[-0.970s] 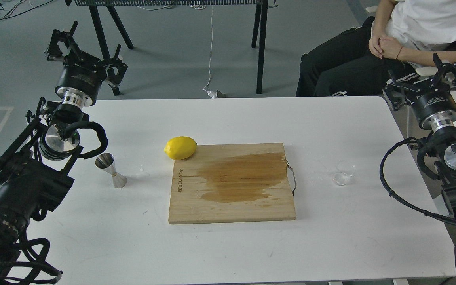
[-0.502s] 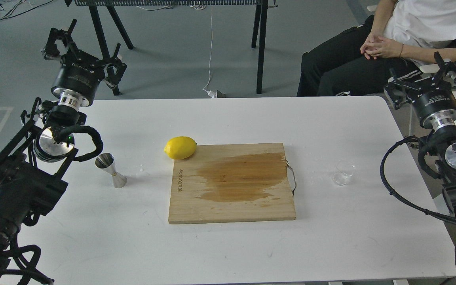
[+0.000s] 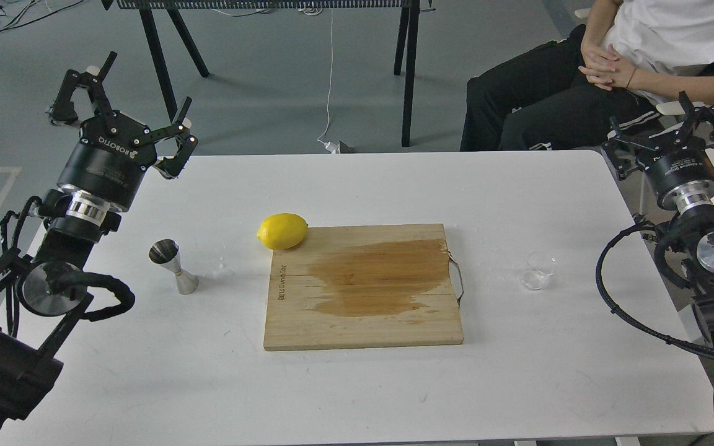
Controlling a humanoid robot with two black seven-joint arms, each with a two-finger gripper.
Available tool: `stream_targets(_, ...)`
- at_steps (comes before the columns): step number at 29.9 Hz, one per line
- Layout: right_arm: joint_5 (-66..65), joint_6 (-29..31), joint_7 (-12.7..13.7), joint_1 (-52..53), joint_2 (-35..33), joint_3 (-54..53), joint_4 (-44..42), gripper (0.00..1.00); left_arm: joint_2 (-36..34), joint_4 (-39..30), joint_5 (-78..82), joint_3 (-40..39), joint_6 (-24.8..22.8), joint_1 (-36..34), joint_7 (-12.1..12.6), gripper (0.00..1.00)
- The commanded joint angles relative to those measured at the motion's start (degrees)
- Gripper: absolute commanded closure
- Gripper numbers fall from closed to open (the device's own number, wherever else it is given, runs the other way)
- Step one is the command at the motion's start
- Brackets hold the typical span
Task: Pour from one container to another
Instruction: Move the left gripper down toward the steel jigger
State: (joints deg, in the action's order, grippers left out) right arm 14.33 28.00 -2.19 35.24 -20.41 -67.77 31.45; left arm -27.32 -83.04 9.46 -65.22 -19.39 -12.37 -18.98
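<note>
The steel jigger [image 3: 173, 266] stands upright on the white table [image 3: 357, 384], left of the board. Far across the table, right of the board's handle, sits the tiny clear cup [image 3: 535, 271], upright and hard to see against the white. My left gripper [image 3: 120, 106] hangs open above the table's back left corner, well behind and above the jigger, fingers spread with nothing between them. At the table's right edge my right gripper [image 3: 673, 127] is also open, behind and to the right of the clear cup, holding nothing.
A wooden cutting board [image 3: 363, 286] with a dark wet stain lies mid-table, a metal handle [image 3: 458, 277] on its right side. A yellow lemon [image 3: 282, 231] rests at its back left corner. A seated person [image 3: 617, 68] is behind the right corner.
</note>
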Motion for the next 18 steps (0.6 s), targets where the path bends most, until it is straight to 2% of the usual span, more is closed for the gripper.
stream_targets(1, 0.1, 0.0, 0.0, -0.7, 0.0, 0.2, 0.4, 0.0, -0.4, -3.8, 3.3, -0.7, -0.6, 5.7, -1.3, 0.0)
stream_targets(4, 0.0, 0.0, 0.0, -1.0, -0.2, 0.2, 1.4, 0.0, -0.3, -3.6, 3.4, -0.4, -0.7, 8.8, -1.6, 0.0)
stream_targets(7, 0.0, 0.0, 0.0, -1.4, -0.2, 0.4, 1.6, 0.0, -0.3, -2.8, 3.4, -0.5, -2.6, 12.4, -3.8, 0.0)
stream_targets(9, 0.0, 0.0, 0.0, -1.6, -0.2, 0.4, 1.6, 0.0, -0.1, -0.7, 2.9, -0.5, -4.2, 13.4, -4.4, 0.0)
stream_targets(12, 0.0, 0.0, -0.1, -2.1, -0.2, 0.6, 1.9, 0.0, 0.3, 1.8, 1.7, -0.2, -7.2, 13.9, -3.7, 0.0)
stream_targets(18, -0.1, 0.0, -0.1, -3.7, -0.2, 0.4, 3.8, 0.0, 0.7, 4.5, -7.4, 0.6, -7.9, 15.7, -2.9, 0.0)
